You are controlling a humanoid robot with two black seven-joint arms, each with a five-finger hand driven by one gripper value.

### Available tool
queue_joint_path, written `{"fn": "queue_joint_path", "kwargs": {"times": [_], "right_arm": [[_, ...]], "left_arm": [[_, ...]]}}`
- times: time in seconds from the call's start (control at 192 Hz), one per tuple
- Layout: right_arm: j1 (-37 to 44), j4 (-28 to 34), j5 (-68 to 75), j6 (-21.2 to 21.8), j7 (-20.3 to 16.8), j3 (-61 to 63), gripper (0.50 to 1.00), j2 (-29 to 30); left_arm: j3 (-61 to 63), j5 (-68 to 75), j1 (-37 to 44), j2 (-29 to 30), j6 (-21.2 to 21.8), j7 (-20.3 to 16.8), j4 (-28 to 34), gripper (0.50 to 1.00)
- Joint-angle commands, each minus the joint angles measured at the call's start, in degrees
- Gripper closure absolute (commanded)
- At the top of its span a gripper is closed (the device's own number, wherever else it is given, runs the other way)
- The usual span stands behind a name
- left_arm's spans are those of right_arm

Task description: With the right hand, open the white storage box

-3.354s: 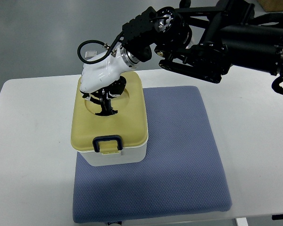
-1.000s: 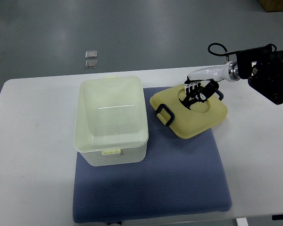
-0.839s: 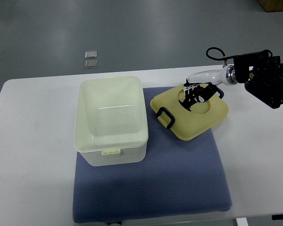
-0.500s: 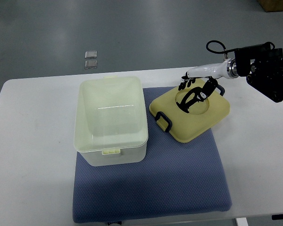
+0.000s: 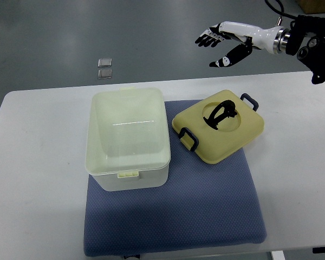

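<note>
- Top view: the box point(image 5: 127, 142) stands open on the mat's point(image 5: 206, 216) left part, nothing visible inside.
- Its lid point(image 5: 219, 131) lies flat on the mat at the box's 3 o'clock, close beside it.
- Both look like light, stiff, smooth plastic; the lid's dark centre handle point(image 5: 221, 112) seems the surest hold.
- Right hand point(image 5: 226, 42) hovers at the lid's 12 o'clock, beyond the desk point(image 5: 38, 179), fingers spread, empty.

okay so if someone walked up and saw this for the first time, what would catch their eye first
Probably the open white storage box, standing empty on the left of the blue mat, with its yellow lid lying flat beside it on the right. Then the right hand, raised with fingers spread above the table's far edge.
</note>
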Motion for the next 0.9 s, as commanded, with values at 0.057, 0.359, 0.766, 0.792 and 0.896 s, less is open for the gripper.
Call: {"fn": "queue_joint_path", "kwargs": {"times": [0.057,0.359,0.766,0.792,0.896], "right_arm": [[-7.8,0.0,23.9,-8.0,-0.1,9.5,0.73,2.8],[-16.6,0.5,38.9,-15.5,-2.8,11.5,0.648,9.0],[-17.2,0.8,38.6,-11.8,-7.8,10.4,0.576,8.2],[-17.1,0.8,38.6,-11.7,-7.8,10.5,0.576,8.2],[-17.1,0.8,38.7,-11.5,-7.7,10.9,0.576,8.4]], "left_arm": [[0.0,0.0,0.0,0.0,0.0,0.0,0.0,0.5],[0.0,0.0,-0.1,0.0,0.0,0.0,-0.3,0.5],[0.0,0.0,0.0,0.0,-0.1,0.0,0.0,0.5],[0.0,0.0,0.0,0.0,0.0,0.0,0.0,0.5],[-0.1,0.0,0.1,0.0,-0.1,0.0,0.0,0.5]]}}
